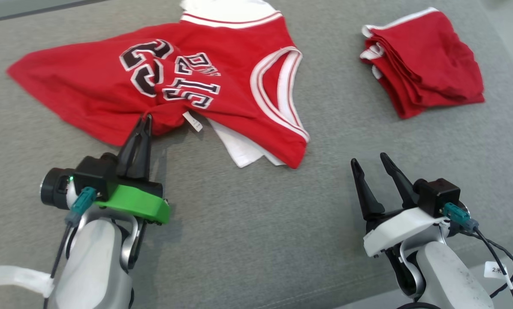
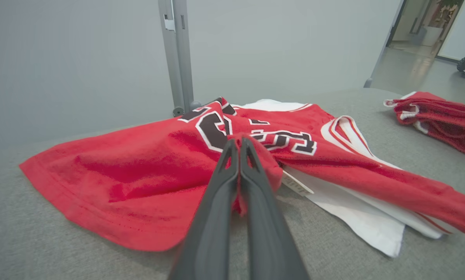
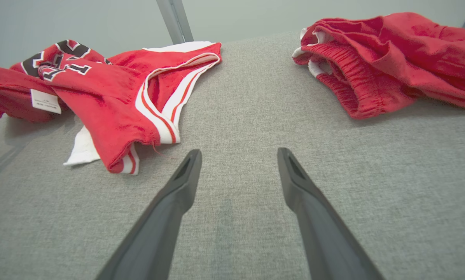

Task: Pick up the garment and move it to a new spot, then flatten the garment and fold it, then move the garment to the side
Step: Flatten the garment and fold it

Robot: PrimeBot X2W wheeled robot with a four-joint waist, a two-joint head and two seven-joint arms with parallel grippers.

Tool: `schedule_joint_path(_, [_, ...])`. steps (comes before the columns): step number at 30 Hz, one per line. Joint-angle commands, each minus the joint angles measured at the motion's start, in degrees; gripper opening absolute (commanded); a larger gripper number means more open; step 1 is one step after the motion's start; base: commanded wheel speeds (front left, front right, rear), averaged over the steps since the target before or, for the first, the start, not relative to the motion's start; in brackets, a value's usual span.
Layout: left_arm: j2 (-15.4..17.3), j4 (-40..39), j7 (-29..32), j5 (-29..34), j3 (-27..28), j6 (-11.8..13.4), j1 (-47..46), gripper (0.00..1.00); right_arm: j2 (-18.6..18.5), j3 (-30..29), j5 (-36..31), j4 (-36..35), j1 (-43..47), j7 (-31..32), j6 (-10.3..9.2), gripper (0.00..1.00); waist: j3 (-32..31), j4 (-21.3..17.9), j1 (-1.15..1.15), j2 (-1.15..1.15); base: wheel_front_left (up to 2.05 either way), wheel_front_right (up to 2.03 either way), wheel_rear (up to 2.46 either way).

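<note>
The garment [image 1: 222, 68] is a red basketball jersey with white trim and black-and-white lettering, lying rumpled across the far left of the grey surface. My left gripper [image 1: 146, 118] is shut on a fold at the jersey's near edge; the left wrist view has red cloth [image 2: 256, 155] pinched between its closed fingers [image 2: 238, 143]. A white label [image 1: 193, 121] hangs beside that pinch. My right gripper [image 1: 370, 161] stands open above bare fabric, to the right of the jersey [image 3: 112, 97], with nothing between its fingers [image 3: 186, 171].
A folded stack of red clothes [image 1: 423, 60] with white trim lies at the far right [image 3: 392, 58]. The grey cushioned surface [image 1: 256, 223] spreads wide in front. A metal post [image 2: 176, 54] rises behind the jersey. The surface's edge runs near my right arm.
</note>
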Motion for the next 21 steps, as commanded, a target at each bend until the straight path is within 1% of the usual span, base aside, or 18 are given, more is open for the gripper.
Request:
schedule_joint_path(1, [0.1,-0.8,0.0,0.2,0.5,-0.1,1.0,0.00,-0.2,-0.1,0.3,0.1,0.8,0.0,-0.03,1.00,-4.6,6.8,0.00,0.00,0.00,0.00,0.00])
schedule_joint_path(5, [0.4,-6.4,0.0,0.7,3.1,-0.1,4.3,0.00,-0.1,0.0,0.4,1.2,1.6,0.0,-0.03,1.00,-6.3,11.1,0.00,0.00,0.00,0.00,0.00])
schedule_joint_path(8, [1.0,-7.0,0.0,1.0,5.6,-0.1,6.6,0.00,0.2,0.6,0.4,1.6,1.9,0.0,-0.03,1.00,-6.9,12.9,0.00,0.00,0.00,0.00,0.00])
schedule_joint_path(16, [1.8,-2.2,0.0,1.4,15.9,0.1,10.2,0.00,-0.2,1.3,0.7,2.1,2.2,0.0,-0.03,1.00,-7.4,13.2,0.00,0.00,0.00,0.00,0.00])
schedule_joint_path(17, [1.7,-0.7,0.0,1.5,16.9,0.3,10.7,0.09,-0.3,1.3,0.7,2.1,2.3,0.0,-0.03,1.00,-7.5,13.2,0.00,0.00,0.00,0.00,0.00])
schedule_joint_path(18, [1.5,0.9,0.0,1.6,17.8,0.5,11.0,0.84,-0.4,1.4,0.8,2.3,2.4,0.0,-0.03,1.00,-7.7,13.2,0.00,0.00,0.00,0.00,0.00])
schedule_joint_path(19, [1.5,2.1,0.0,1.8,18.7,0.8,10.8,1.00,-0.6,1.6,0.8,2.4,2.4,0.0,-0.03,1.00,-7.9,13.2,0.00,0.00,0.00,0.00,0.00])
schedule_joint_path(21, [0.6,4.8,0.0,2.1,19.9,1.4,10.9,1.00,-0.7,2.2,0.4,2.3,2.3,0.0,-0.03,1.00,-8.2,13.4,0.00,0.00,0.00,0.00,0.00])
